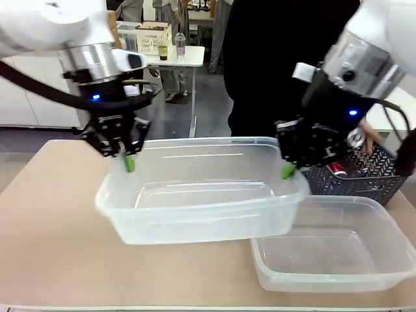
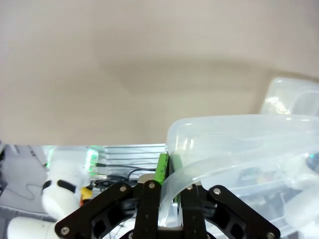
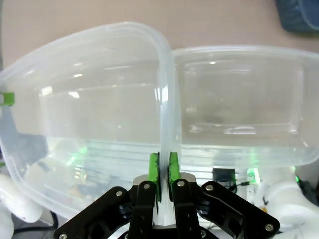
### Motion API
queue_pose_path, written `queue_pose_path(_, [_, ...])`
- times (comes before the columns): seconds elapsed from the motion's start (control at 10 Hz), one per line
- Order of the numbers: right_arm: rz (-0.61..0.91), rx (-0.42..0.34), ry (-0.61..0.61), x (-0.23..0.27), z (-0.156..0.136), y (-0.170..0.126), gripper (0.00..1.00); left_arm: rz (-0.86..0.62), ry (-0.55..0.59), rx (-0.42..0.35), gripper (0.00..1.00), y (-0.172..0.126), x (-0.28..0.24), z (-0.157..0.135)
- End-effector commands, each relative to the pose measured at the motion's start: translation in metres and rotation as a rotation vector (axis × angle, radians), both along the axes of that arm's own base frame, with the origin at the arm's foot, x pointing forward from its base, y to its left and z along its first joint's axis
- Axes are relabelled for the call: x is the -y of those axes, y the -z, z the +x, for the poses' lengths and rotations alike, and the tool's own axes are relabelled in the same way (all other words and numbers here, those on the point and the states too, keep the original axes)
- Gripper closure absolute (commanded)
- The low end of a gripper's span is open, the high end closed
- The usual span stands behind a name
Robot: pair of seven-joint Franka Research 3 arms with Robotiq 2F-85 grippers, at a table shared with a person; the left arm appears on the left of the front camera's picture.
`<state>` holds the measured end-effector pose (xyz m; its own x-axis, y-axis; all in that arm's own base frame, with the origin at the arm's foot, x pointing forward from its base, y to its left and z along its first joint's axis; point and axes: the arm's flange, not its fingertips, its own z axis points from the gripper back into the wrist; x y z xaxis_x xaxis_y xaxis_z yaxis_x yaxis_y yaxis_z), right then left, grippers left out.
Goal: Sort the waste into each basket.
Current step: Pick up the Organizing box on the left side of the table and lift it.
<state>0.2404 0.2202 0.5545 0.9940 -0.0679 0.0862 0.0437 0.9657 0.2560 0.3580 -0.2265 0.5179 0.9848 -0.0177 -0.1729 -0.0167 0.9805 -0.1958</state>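
Front view: can in lattice basket

left tub clear | right tub clear | basket dark grey lattice | can red | pads green

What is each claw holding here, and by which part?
Both hold the same clear tub: the left claw pinches the rim at one short end, the right claw the rim at the opposite end.

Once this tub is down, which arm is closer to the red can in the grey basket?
Right, probably. The right gripper, shut on the rim of the tub, hangs beside the grey lattice basket holding the red can; the left gripper grips the opposite end.
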Motion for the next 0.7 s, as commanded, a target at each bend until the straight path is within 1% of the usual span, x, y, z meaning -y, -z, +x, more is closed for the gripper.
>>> queue_pose_path(0.0, [0.113, 0.021, -0.037, 0.003, 0.001, 0.001, 0.91, -0.076, -0.063, -0.007, 0.93, -0.017, 0.052, 0.013])
queue_pose_path(0.1, [0.129, 0.001, -0.062, 0.013, 0.005, 0.004, 0.91, -0.075, -0.075, -0.010, 0.93, -0.017, 0.065, 0.017])
queue_pose_path(0.2, [0.139, -0.013, -0.093, 0.022, 0.011, 0.006, 0.91, -0.072, -0.112, -0.013, 0.93, -0.015, 0.075, 0.026])
queue_pose_path(0.3, [0.155, -0.015, -0.111, 0.028, 0.019, 0.006, 0.91, -0.082, -0.125, -0.012, 0.93, -0.013, 0.080, 0.031])
queue_pose_path(0.4, [0.171, 0.005, -0.137, 0.030, 0.024, 0.008, 0.91, -0.074, -0.145, 0.015, 0.93, -0.010, 0.084, 0.038])
queue_pose_path(0.5, [0.169, 0.033, -0.149, 0.031, 0.029, 0.013, 0.91, -0.085, -0.161, 0.022, 0.93, -0.008, 0.083, 0.043])
queue_pose_path(0.6, [0.158, 0.059, -0.119, 0.029, 0.032, 0.022, 0.91, -0.012, -0.058, -0.009, 0.93, -0.001, 0.047, 0.038])
